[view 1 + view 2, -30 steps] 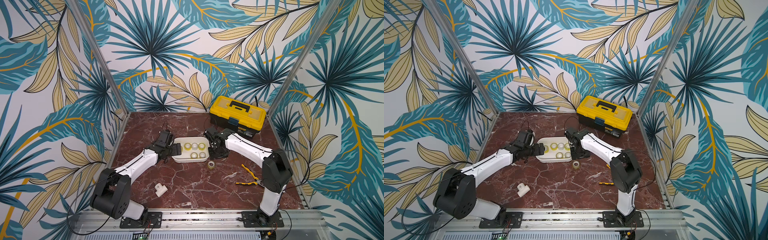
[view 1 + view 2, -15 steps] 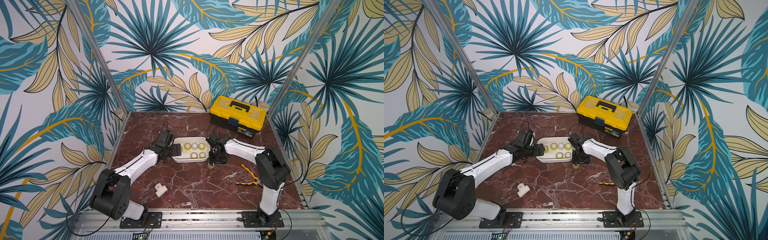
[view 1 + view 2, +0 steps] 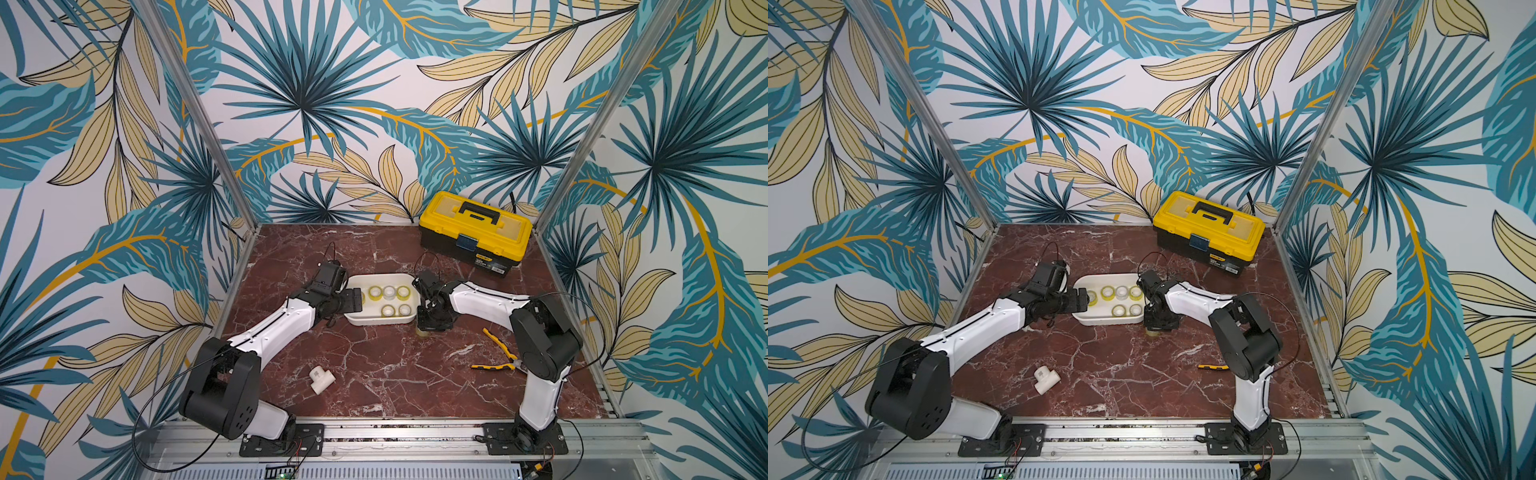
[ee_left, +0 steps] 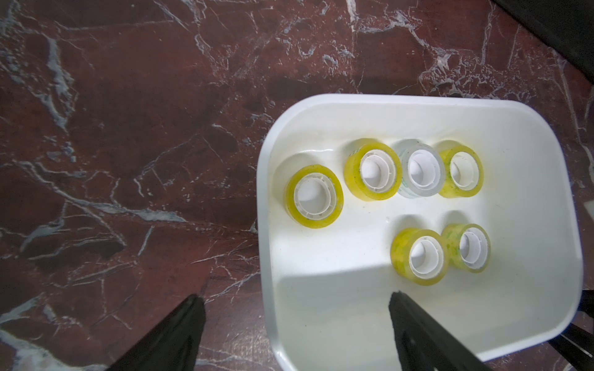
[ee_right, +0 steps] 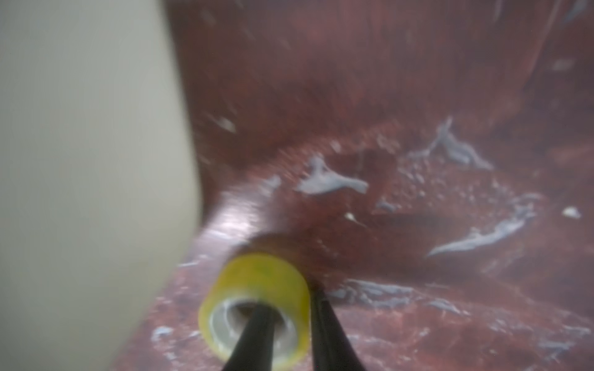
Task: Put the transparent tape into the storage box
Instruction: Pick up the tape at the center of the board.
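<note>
Left arm (image 3: 282, 328) and right arm (image 3: 486, 301) match tbh: glossy white plastic shell links (image 3: 540, 399), chunky matte black joint housings (image 3: 220, 390), thin black cables (image 3: 592, 309) looping around, black bolted base plates (image 3: 282, 438). Left gripper (image 4: 295, 297) has plain black tapered fingers (image 4: 173, 337).

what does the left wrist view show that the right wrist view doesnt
Only left wrist: six tape rolls inside the storage box, and the open left gripper. Only right wrist: the seventh roll on the table outside the box, the right gripper straddling its wall, one finger in its core. Both: the storage box and the red marble table.
</note>
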Controlling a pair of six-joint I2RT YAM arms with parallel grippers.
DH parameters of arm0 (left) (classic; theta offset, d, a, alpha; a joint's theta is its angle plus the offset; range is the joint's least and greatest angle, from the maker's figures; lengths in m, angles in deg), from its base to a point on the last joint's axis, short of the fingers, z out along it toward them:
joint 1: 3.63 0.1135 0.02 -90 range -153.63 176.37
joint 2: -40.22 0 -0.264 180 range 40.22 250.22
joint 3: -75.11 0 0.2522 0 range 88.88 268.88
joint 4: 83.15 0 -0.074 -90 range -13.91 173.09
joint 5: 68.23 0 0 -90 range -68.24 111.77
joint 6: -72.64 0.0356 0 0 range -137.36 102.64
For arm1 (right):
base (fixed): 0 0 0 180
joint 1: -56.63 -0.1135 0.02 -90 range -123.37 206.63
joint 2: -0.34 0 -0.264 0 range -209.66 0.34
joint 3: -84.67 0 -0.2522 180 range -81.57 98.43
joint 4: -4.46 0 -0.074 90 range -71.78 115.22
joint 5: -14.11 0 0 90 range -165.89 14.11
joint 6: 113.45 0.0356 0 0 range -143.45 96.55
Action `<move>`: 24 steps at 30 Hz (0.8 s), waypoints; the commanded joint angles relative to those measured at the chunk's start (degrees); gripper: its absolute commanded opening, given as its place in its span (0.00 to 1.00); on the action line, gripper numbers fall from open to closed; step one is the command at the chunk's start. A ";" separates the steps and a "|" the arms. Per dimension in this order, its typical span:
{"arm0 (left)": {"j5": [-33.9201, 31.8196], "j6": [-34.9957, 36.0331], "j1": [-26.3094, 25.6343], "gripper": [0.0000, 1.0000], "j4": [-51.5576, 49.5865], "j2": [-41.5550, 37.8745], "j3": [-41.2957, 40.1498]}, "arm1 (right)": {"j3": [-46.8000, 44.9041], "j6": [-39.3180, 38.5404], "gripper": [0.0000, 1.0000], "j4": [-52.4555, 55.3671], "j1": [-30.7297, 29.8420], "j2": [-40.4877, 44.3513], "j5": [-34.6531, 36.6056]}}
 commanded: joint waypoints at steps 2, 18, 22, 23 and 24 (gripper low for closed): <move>0.12 0.60 0.39 0.95 -0.31 -1.32 -0.02 | -2.63 0.57 0.26 1.75 0.13 -0.48 0.73; 0.03 -0.01 0.41 0.95 0.22 -2.11 0.27 | 4.85 -2.83 0.00 11.24 0.89 4.62 9.60; -0.28 -0.01 0.39 0.95 -0.45 -2.74 1.53 | 10.24 -4.73 0.00 17.61 1.47 6.76 15.11; -0.39 0.07 0.40 0.95 -0.69 -2.90 1.93 | 11.90 -5.44 0.00 19.03 1.48 7.21 16.53; -0.46 0.08 0.39 0.95 -0.91 -3.00 2.29 | 14.14 -6.50 0.00 20.40 1.48 7.49 17.75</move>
